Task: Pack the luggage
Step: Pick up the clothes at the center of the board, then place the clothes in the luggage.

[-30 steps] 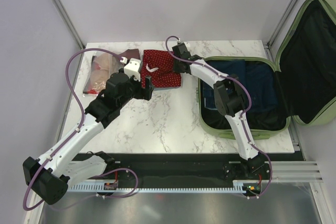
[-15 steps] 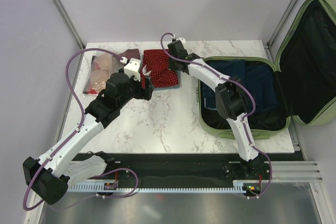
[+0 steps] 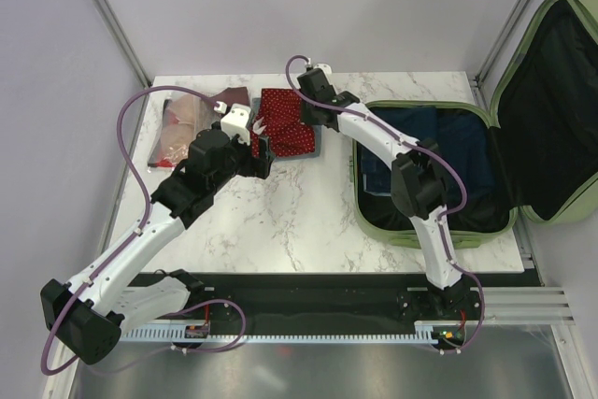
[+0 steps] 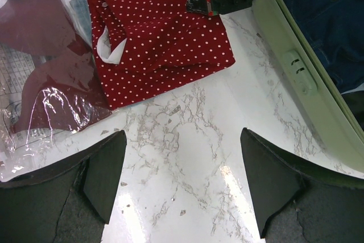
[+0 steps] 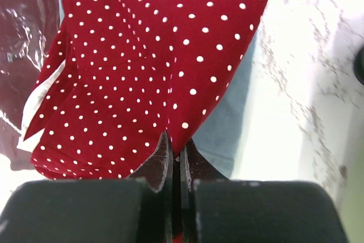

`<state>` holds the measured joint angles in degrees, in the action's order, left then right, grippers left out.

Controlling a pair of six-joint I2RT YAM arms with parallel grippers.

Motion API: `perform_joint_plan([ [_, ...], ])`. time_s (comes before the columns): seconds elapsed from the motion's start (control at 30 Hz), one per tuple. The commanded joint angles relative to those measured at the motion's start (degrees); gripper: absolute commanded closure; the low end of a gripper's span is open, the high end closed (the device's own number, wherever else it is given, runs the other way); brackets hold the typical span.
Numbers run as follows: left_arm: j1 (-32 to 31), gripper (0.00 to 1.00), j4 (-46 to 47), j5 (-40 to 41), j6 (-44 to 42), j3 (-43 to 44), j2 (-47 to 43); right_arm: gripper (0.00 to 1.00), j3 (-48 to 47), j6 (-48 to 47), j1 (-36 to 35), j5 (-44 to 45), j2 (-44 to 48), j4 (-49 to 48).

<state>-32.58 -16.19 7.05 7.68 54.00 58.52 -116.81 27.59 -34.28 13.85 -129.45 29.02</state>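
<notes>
The luggage [image 3: 416, 238] lies open at the right of the table, sage-green, its lid [image 3: 551, 91] propped up, and folded dark blue denim [image 3: 430, 156] lies inside. A folded red polka-dot garment [image 3: 285, 128] lies at the table's back middle. My right gripper [image 3: 316, 119] is shut on that garment's right edge; in the right wrist view the fingers [image 5: 177, 143] pinch the red cloth [image 5: 153, 55]. My left gripper [image 3: 262, 151] hovers open just in front of the garment [image 4: 159, 38], with bare marble between its fingers [image 4: 182, 140].
A clear plastic bag holding a maroon item [image 3: 187, 123] lies left of the red garment. A pale blue-grey piece [image 5: 227, 135] shows under the garment's edge. The luggage's green rim [image 4: 296, 78] runs close to the right of the garment. Walls enclose the table.
My right gripper has closed on the red garment's right edge and shifted slightly left with it. The left arm has not moved.
</notes>
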Motion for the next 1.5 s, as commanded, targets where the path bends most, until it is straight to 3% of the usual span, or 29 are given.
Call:
perform_joint_plan([
  [0.0, -0.03, 0.12, 0.98, -0.90, 1.37, 0.58, -0.69, 1.00, 2.02, -1.05, -0.26, 1.71, 6.57, 1.48],
  [1.0, -0.12, 0.12, 0.98, -1.95, 1.99, 0.49, 0.10, 1.00, 20.12, -10.89, 1.32, 12.25, 27.66, 11.94],
  [1.23, -0.12, 0.12, 1.07, -1.78, 1.99, 0.49, 0.36, 1.00, 26.28, -11.95, 4.83, 14.45, 35.39, 12.21],
  [1.47, -0.12, 0.12, 1.07, -1.34, 1.99, 0.41, 0.45, 1.00, 32.16, -13.88, 12.74, 13.67, 40.23, 10.71],
])
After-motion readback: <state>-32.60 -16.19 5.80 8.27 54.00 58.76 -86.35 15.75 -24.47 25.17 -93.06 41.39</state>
